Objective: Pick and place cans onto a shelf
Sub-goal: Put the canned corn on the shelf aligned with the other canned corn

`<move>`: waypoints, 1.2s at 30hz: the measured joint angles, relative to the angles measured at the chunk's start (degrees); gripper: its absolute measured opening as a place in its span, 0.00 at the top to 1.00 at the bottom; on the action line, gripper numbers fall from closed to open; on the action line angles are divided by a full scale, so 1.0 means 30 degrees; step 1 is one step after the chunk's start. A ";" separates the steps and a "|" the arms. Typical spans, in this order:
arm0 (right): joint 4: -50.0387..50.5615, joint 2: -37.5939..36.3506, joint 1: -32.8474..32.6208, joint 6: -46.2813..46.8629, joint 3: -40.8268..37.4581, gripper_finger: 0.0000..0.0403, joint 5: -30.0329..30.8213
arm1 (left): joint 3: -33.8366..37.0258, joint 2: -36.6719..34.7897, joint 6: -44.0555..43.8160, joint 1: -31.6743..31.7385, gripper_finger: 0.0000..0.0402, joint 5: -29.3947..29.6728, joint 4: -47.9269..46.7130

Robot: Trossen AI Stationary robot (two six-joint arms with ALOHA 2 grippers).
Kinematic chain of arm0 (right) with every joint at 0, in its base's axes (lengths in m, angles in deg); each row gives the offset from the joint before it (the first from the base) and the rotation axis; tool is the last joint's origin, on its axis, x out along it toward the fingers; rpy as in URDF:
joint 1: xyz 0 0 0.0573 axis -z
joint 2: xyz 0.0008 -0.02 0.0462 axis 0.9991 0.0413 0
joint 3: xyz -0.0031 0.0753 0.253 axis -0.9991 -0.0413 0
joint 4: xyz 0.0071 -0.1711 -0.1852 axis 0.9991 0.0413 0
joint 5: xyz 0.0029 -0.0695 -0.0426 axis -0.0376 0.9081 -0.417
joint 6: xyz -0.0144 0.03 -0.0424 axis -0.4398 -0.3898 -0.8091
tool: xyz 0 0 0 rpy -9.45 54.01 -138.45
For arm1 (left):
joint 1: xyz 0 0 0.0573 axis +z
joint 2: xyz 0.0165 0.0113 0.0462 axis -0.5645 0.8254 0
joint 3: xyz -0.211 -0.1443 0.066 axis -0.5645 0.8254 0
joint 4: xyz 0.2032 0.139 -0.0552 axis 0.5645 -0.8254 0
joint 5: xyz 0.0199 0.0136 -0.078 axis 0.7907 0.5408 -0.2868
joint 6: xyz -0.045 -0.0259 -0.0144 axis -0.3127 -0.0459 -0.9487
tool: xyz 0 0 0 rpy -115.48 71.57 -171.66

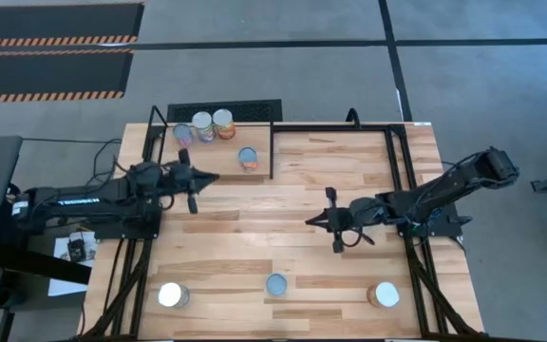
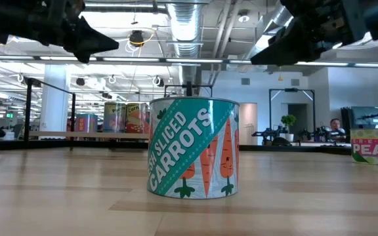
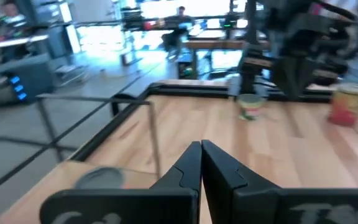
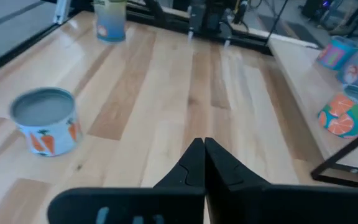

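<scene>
High view: four cans (image 1: 202, 126) on the shelf (image 1: 259, 142) at the table's far left; three more along the near edge, sliced-carrots can (image 1: 276, 284) in the middle. Left gripper (image 1: 209, 178) beside the shelf, right gripper (image 1: 313, 220) mid-table.

Low view: carrots can (image 2: 193, 147) upright, peas can (image 2: 375, 146) at right.

Wrist views: both grippers' fingertips pressed together, holding nothing.

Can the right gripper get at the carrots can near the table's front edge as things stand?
Probably yes. The right gripper hangs shut and empty over bare tabletop, and the carrots can stands alone with nothing between them; it would need to open first.
</scene>
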 joint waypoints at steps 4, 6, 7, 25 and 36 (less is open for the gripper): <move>0.1417 -0.0004 -0.0526 0.1209 0.0717 0.90 0.0033 | 0.0471 0.0161 0.0443 -0.1564 1.00 0.0013 0.0360; 0.2151 -0.0004 -0.0896 0.1807 0.0975 0.86 0.0231 | 0.0525 0.0261 0.0484 -0.2256 1.00 0.0035 0.0451; 0.2755 -0.0004 -0.1149 0.2171 0.1122 0.84 0.0600 | 0.0585 0.0343 0.0535 -0.2584 1.00 0.0061 0.0529; 1.9022 0.0607 -0.9412 1.6809 0.8474 0.60 0.2845 | 0.0757 0.2866 0.0607 -0.5610 1.00 0.3191 0.1260; 2.6728 0.5795 -1.3791 2.6317 1.4895 0.84 0.0256 | 0.0757 0.3640 0.0622 -0.5776 1.00 0.3190 0.2539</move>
